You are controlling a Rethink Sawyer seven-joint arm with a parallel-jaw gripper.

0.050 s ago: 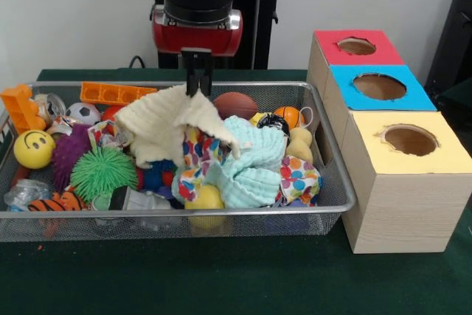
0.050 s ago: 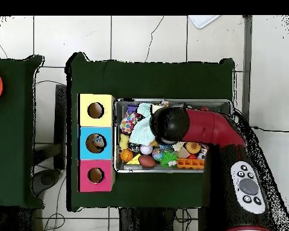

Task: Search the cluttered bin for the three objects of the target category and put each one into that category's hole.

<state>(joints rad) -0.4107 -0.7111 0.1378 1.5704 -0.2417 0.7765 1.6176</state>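
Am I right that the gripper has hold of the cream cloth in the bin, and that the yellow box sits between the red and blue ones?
Not quite: the front view shows the blue box in the middle, between the red box and the yellow box. The gripper does appear to pinch the cream cloth in the bin.

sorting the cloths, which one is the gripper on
The cream cloth: the gripper touches its raised top, while the mint cloth lies lower, toward the boxes.
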